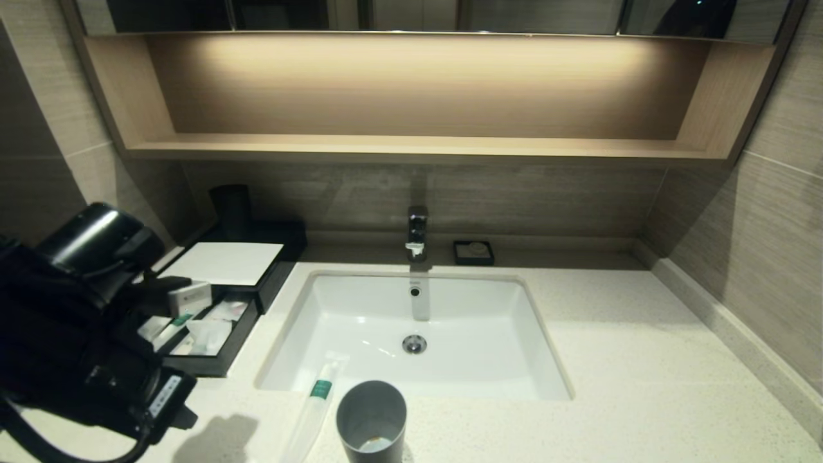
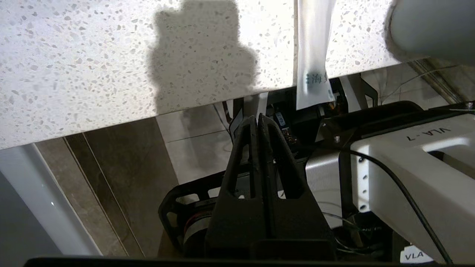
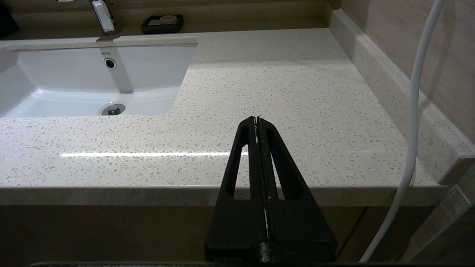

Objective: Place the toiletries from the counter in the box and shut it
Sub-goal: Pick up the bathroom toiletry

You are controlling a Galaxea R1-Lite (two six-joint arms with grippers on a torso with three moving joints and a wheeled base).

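Green-banded toothbrush packet (image 1: pixel 316 404): long axis front-to-back, overhanging bench (image 1: pixel 611 360) edge; right of empty left hand (image 2: pixel 258 119), fingers pressed together.

Left arm: your left arm (image 1: pixel 71 321) is raised over the counter's (image 1: pixel 611 360) near left corner.
Left gripper: your left gripper (image 2: pixel 259 120) has its fingers pressed together, empty, just past the counter's front edge.
Right gripper: your right gripper (image 3: pixel 256 120) is closed too, parked before the counter's front edge.
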